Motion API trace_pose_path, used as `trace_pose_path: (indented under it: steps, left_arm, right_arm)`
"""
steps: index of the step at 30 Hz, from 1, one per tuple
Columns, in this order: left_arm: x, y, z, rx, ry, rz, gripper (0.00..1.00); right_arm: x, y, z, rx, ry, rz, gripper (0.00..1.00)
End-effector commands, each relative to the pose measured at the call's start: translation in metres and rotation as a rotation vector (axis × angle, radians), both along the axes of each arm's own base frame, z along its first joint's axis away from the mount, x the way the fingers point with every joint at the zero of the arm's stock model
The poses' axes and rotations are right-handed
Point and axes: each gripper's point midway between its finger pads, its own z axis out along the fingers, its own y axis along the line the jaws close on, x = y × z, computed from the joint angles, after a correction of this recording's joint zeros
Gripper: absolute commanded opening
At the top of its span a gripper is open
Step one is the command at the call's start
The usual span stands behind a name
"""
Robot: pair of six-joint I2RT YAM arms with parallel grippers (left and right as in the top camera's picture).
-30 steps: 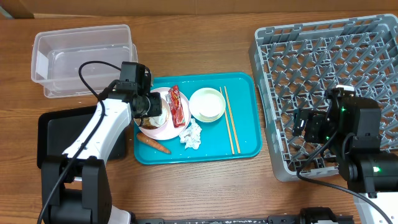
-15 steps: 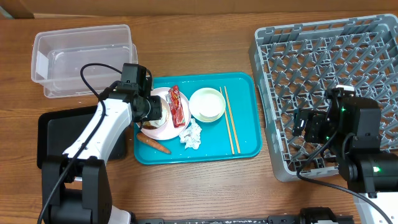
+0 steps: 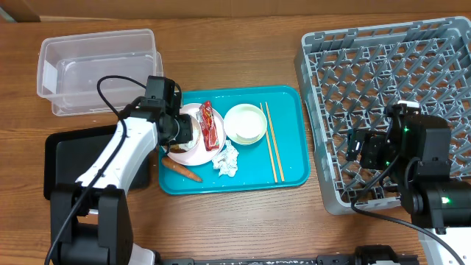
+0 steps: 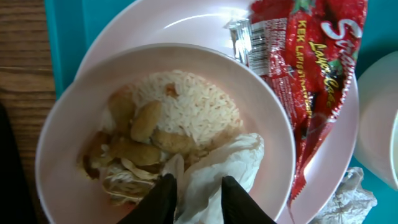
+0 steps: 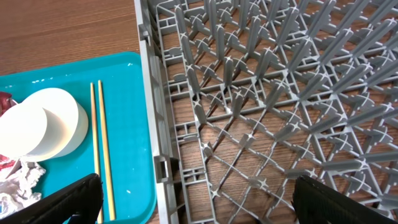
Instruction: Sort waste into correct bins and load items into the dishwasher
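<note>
The left hand [image 4: 200, 198] is closing on the white tissue [image 4: 217, 165], its two fingers narrower than a second ago. The tissue lies in the food bowl [image 4: 62, 143] against the rice [image 4: 199, 106]. The bowl sits on the plate [image 4: 186, 25] beside the red wrapper [image 4: 311, 68], on the teal tray [image 3: 287, 173].

In the overhead view, the left arm has shifted only slightly. The carrot [image 3: 181, 171], loose tissue [image 3: 227, 160] and chopsticks [image 3: 271, 140] lie on the tray, unmoved. The right hand [image 5: 202, 202] remains released, jaws wide, over the dish rack [image 5: 261, 74].
</note>
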Motion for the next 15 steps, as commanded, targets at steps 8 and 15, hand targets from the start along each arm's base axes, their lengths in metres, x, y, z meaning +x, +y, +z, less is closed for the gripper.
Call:
trace_pose_path:
  steps: [8,15]
  left_arm:
    - [-0.002,-0.004,-0.003,0.013,0.011,-0.012,0.04]
    - [0.025,0.029,0.064,0.113,-0.076,0.068,0.04]
  right_arm:
    - [0.003,-0.001,0.016,0.0,-0.044,-0.007,1.0]
    - [0.003,-0.001,0.016,0.001,-0.045,-0.007,1.0]
